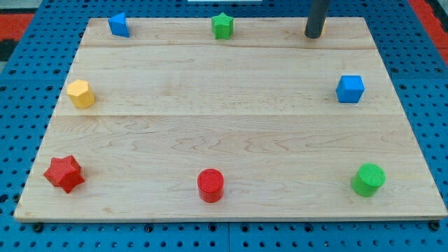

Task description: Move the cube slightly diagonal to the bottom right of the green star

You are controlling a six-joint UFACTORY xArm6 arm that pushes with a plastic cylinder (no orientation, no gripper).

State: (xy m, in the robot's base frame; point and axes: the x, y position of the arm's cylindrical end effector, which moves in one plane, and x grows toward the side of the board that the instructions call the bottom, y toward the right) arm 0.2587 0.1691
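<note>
A blue cube (350,89) sits near the board's right edge, upper half. A green star (222,26) sits at the top edge, near the middle. My tip (313,35) is at the top right of the board, above and left of the blue cube and well right of the green star. A small yellow-orange block (321,29) is mostly hidden behind the rod; its shape cannot be made out.
A small blue block (119,24) is at the top left. A yellow hexagonal block (80,93) is at the left edge. A red star (64,173) is at the bottom left, a red cylinder (210,185) at bottom middle, a green cylinder (368,179) at bottom right.
</note>
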